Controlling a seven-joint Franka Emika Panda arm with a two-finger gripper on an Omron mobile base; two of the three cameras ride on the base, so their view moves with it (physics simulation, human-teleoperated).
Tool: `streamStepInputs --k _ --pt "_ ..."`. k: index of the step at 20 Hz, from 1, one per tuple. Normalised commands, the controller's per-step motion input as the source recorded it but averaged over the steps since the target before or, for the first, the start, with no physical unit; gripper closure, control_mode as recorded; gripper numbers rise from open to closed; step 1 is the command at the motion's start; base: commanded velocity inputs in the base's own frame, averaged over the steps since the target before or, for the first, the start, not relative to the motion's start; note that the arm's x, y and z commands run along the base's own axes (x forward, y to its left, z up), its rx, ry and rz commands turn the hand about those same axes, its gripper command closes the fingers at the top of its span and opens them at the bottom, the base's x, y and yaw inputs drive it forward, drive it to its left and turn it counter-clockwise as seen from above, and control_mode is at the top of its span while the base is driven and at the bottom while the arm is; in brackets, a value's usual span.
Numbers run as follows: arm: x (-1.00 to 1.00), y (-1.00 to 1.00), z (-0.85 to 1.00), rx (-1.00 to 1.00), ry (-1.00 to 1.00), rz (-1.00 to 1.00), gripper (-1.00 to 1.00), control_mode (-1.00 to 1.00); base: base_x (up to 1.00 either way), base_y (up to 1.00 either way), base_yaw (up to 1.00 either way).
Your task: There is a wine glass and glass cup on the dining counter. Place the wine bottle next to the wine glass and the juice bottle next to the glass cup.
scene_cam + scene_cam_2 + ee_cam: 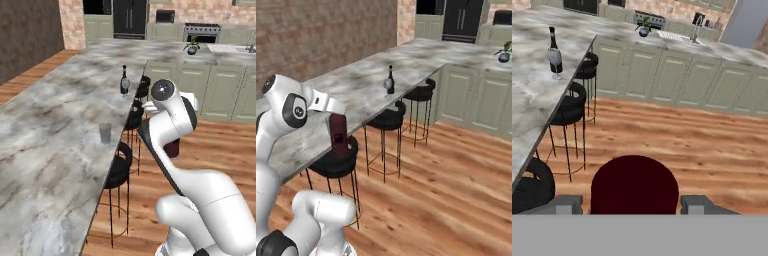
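While off-counter, pincer (634, 205) grips juice bottle (339, 136) (upright) | wine bottle (124, 80) beside wine glass (555, 60)

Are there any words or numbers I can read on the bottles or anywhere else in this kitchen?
No words or numbers can be read anywhere.
The wine bottle on the dining counter: no label can be made out.
The juice bottle in the gripper: plain maroon, no text showing.
The oven and cabinets at the back: no signs legible.
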Motion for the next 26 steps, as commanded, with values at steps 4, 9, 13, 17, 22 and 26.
streamStepInputs --k 4,9,13,17,22,26 --pt "0.0 0.0 0.0 0.0 0.0 0.0 1.0 1.0 0.35 -0.16 0.63" --pt "0.0 0.0 0.0 0.0 0.0 0.0 1.0 1.0 0.34 -0.2 0.54" --pt "0.0 0.0 0.0 0.0 0.0 0.0 1.0 1.0 0.25 -0.31 0.4" --pt "0.0 0.0 0.0 0.0 0.0 0.0 1.0 1.0 0.14 -0.4 0.36" --pt "0.0 0.0 0.0 0.0 0.0 0.0 1.0 1.0 0.2 -0.34 0.41" --pt "0.0 0.0 0.0 0.0 0.0 0.0 1.0 1.0 0.29 -0.32 0.38"
